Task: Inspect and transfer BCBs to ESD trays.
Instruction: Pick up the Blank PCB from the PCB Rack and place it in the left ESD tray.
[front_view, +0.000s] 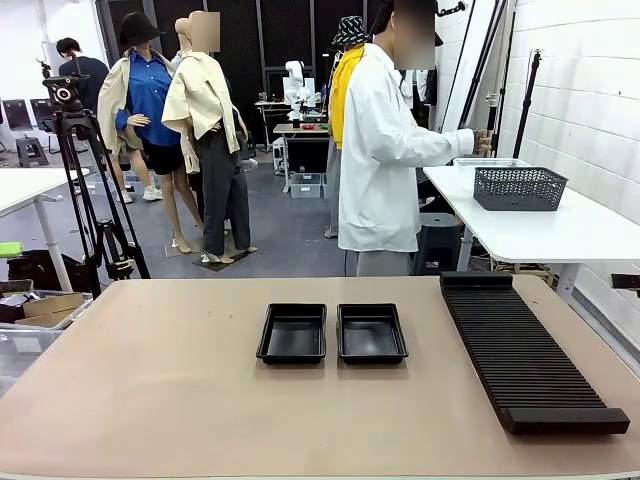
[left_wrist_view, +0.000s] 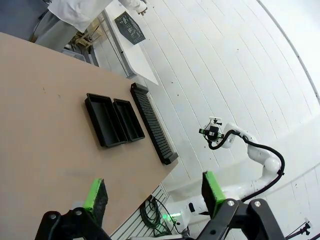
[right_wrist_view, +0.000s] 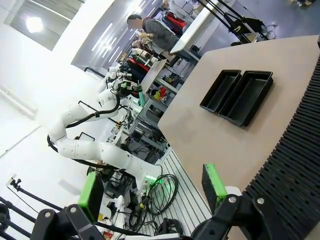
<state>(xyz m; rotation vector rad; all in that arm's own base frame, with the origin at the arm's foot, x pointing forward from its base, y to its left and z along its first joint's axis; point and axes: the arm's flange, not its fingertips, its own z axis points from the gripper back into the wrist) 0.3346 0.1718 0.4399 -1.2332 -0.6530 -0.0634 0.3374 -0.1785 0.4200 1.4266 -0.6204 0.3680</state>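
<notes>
Two ESD trays, the left tray (front_view: 292, 332) and the right tray (front_view: 372, 332), lie side by side at the table's middle, their black floors bare. In the left wrist view both trays (left_wrist_view: 115, 120) lie far below my left gripper (left_wrist_view: 154, 192), which is open and held high off the table's edge. My right gripper (right_wrist_view: 151, 186) is likewise open, high above the near corner, with the trays (right_wrist_view: 239, 92) far ahead of it. Nothing sits between either pair of green pads. The BCBs are out of view.
A long black ribbed rack (front_view: 520, 350) lies along the table's right side. A person in a white coat (front_view: 380, 160) stands beyond the far edge, turned toward a side table with a grey mesh basket (front_view: 519, 187). A camera tripod (front_view: 85, 190) stands at back left.
</notes>
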